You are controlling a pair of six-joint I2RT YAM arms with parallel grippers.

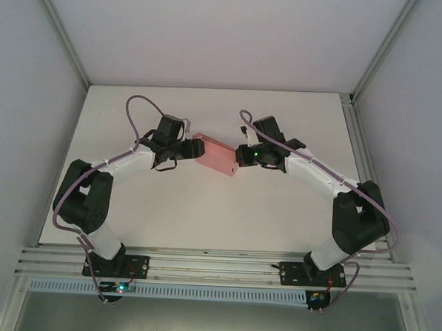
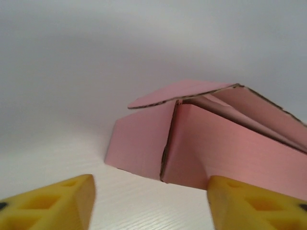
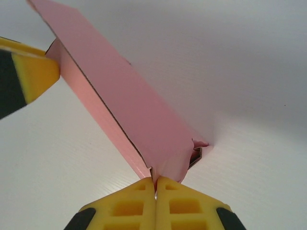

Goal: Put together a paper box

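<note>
The paper box (image 1: pixel 215 155) is held above the surface (image 1: pixel 203 216) between the tools. One end is pinched by the closed right tool (image 3: pixel 156 184). The left tool (image 2: pixel 149 191) stands parted before the unfolded opposite flaps (image 2: pixel 182 91). The paper box may be creased or pulled free by an off-centre push.

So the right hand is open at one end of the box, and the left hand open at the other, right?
No: the right hand is shut on one end of the box, per the right wrist view. The left hand is open at the other.
</note>
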